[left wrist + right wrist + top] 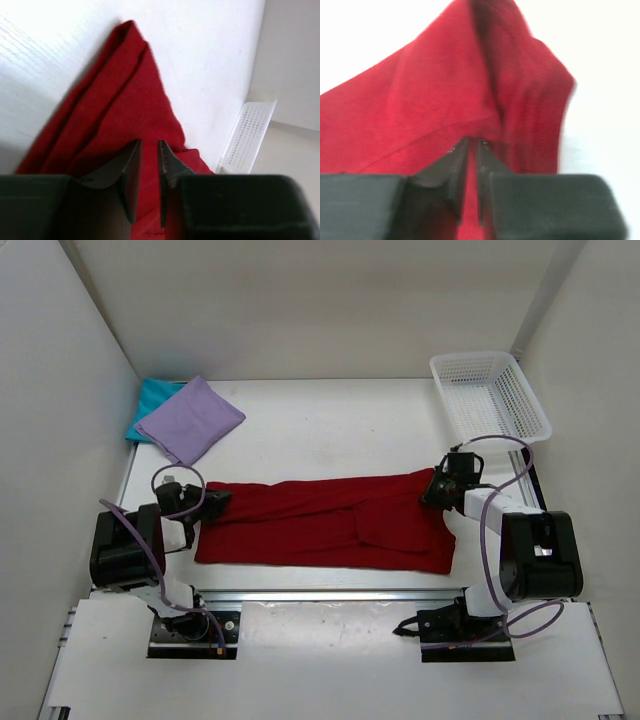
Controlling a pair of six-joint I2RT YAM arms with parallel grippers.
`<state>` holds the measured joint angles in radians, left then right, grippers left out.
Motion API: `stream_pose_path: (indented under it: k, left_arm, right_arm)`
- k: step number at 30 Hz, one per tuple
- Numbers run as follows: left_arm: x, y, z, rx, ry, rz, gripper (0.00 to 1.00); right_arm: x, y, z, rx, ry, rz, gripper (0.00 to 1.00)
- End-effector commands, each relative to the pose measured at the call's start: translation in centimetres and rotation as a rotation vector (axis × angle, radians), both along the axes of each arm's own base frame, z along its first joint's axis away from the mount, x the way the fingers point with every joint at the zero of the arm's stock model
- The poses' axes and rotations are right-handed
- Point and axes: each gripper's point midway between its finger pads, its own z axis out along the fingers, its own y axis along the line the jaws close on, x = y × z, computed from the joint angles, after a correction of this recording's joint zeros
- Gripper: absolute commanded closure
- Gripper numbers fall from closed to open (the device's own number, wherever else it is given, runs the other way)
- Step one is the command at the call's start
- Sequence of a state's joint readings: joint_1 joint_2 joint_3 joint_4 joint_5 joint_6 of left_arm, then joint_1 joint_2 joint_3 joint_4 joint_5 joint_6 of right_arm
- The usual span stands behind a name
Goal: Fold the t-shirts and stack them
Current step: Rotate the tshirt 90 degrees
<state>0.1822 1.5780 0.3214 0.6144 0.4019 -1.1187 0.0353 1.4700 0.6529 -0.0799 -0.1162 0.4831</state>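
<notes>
White walls are closing in a white bench [330,430]. From above, a dark red soft cloth t-shirt [320,520] is lying as a long band across the near half, between the two arms. The left jaws are just opening at its left end and the right jaws are just opening at its far right corner. A folded light lavender cloth t-shirt [190,420] is resting on a teal cloth t-shirt [150,400] in the far left corner. A white plastic mesh basket [490,395] is sitting far right.

At the left wrist, the jaws are nearly closed, just opening over red cloth [115,100] that is stretching away, with the basket [247,135] beyond.

At the right wrist, the jaws are slightly open over a bunched red fold [420,100].
</notes>
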Motion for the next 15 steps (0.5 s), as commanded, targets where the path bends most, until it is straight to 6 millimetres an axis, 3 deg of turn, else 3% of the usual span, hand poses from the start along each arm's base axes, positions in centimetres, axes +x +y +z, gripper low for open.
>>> stream_pose_path:
  k: [1, 4, 5, 7, 11, 13, 14, 15]
  left_arm:
    - [1.3, -0.1, 5.1, 0.001, -0.162, 0.02, 0.68]
    - [2.1, -1.9, 8.3, 0.113, -0.23, -0.066, 0.66]
    - [1.6, -2.1, 7.7, 0.155, -0.205, -0.095, 0.65]
    - [1.1, -4.1, 9.3, 0.182, -0.256, -0.159, 0.65]
    - [-1.4, -9.6, 8.0, 0.239, -0.248, -0.355, 0.65]
    - [-2.6, -11.8, 7.5, 0.23, -0.248, -0.436, 0.65]
    - [-3.1, -12.6, 7.1, 0.231, -0.242, -0.473, 0.66]
    - [-3.6, -13.2, 7.0, 0.226, -0.239, -0.507, 0.66]
  right_arm:
    - [1.9, 0.9, 4.0, -0.049, -0.115, 0.051, 0.83]
    - [0.9, 3.6, 5.2, -0.076, -0.145, 0.133, 0.76]
    - [-0.3, 4.7, 4.4, -0.067, -0.118, 0.163, 0.76]
    - [-1.5, 5.8, 3.9, -0.045, -0.137, 0.175, 0.78]
    - [-3.2, 9.0, 1.0, 0.004, -0.057, 0.253, 0.87]
    - [-2.2, 10.4, 0.2, 0.021, -0.019, 0.293, 0.9]
    - [-2.6, 10.7, -1.6, 0.035, 0.05, 0.315, 0.9]
    - [-0.9, 11.2, -0.8, 0.046, 0.027, 0.333, 0.92]
